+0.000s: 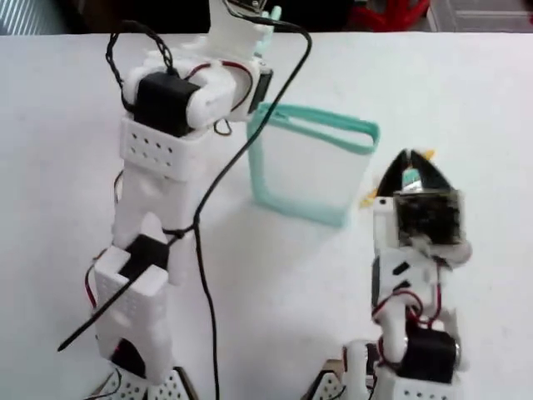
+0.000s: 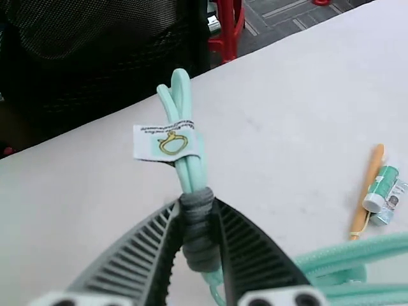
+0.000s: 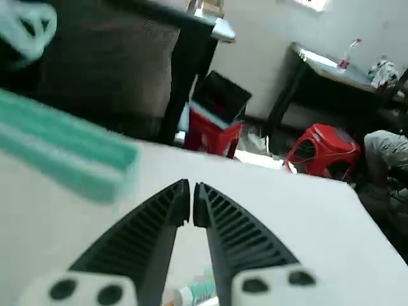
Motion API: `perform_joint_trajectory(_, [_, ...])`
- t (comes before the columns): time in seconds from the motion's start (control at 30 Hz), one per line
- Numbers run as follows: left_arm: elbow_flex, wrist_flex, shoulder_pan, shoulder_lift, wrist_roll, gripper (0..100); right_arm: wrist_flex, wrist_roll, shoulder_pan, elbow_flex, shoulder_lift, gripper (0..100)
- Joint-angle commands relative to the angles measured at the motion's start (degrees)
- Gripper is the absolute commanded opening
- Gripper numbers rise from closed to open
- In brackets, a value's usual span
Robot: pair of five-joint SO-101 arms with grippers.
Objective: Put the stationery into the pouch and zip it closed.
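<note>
1. Left wrist view: the left gripper [image 2: 196, 207] is clamped on the grey knot [image 2: 197, 233] of the pouch's mint pull cord [image 2: 182, 121], its jaws pressed against the knot on both sides.
2. The stationery, an orange pen [image 2: 366, 191] and a green-and-white tube [image 2: 381, 186], lies on the table [image 1: 466, 83] beside the pouch [image 1: 312, 167], not in it.
3. Risk: a pull on the cord now could zip the pouch shut with the stationery left outside.
4. Risk: the pouch stands upright with nothing bracing it, so a tug could probably tip or drag it.
5. Pose, left arm: stretched far across the table to the pouch's far corner, the cord held just off that corner.
6. Pose, right arm: drawn back on the other side of the pouch, the right gripper [image 3: 191, 191] poised above the stationery and angled up towards the room. Its jaws are all but together, with nothing between them.
</note>
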Motion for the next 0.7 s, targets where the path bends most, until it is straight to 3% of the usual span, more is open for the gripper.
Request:
perform_joint_trajectory(0.0, [-2.2, 0.7, 1.7, -0.4, 0.4, 3, 3.6, -3.3, -0.3, -14.2, 3.4, 3.1])
perform_joint_trajectory(0.1, [-2.6, 0.6, 1.7, -0.4, 0.4, 3, 8.0, -3.2, -2.9, -24.9, 15.0, 7.6])
perform_joint_trajectory(0.23, [-2.4, 0.7, 1.3, -0.5, 0.2, 3, 21.3, -2.0, -2.9, -44.4, 34.1, 13.0])
perform_joint_trajectory(0.4, [-2.2, 2.4, 1.6, -0.3, 0.2, 3, 45.4, 15.5, -10.3, -73.8, 51.9, 30.3])
perform_joint_trajectory(0.5, [-2.2, 2.1, 1.6, -0.3, 0.1, 3, 58.2, 28.9, -14.4, -88.5, 60.0, 29.3])
perform_joint_trajectory(0.67, [-2.2, 2.3, 1.2, -0.4, 0.0, 3, 57.9, 33.4, -10.4, -88.0, 64.6, 30.7])
